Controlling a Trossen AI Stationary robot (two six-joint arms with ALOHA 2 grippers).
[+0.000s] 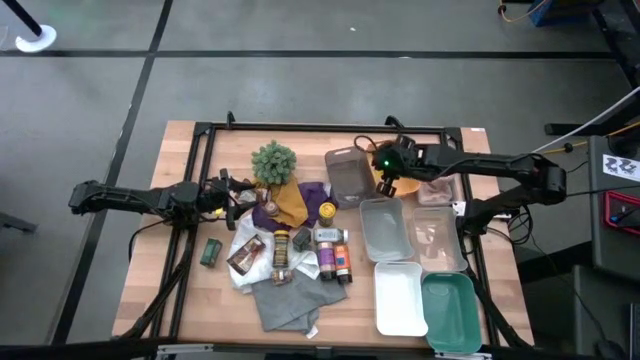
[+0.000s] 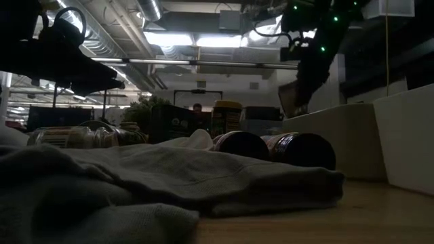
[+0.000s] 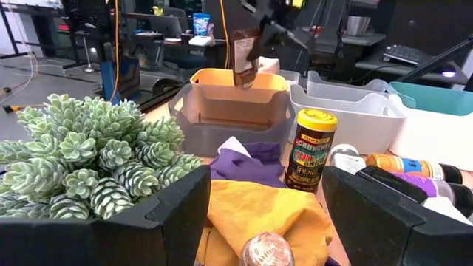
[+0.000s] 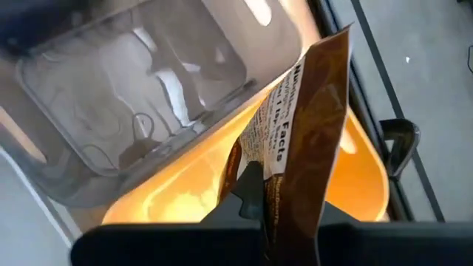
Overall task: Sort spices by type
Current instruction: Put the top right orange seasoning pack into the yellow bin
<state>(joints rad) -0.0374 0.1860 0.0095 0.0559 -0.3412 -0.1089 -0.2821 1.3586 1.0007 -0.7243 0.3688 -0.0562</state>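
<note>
Grey cloth (image 2: 169,179) lies nearest you in the low view, two bottles (image 2: 271,146) on their sides behind it; your right tool (image 1: 385,185) is clamped on a brown packet (image 4: 295,140), hanging over the orange bin (image 4: 355,185) beside the clear bin (image 1: 348,175); your left tool (image 1: 232,193) stands open near the plant (image 1: 273,162), holding nothing; a yellow-topped tin (image 3: 312,150) stands upright on the bench (image 1: 190,260) beside the mustard cloth (image 3: 259,218).
</note>
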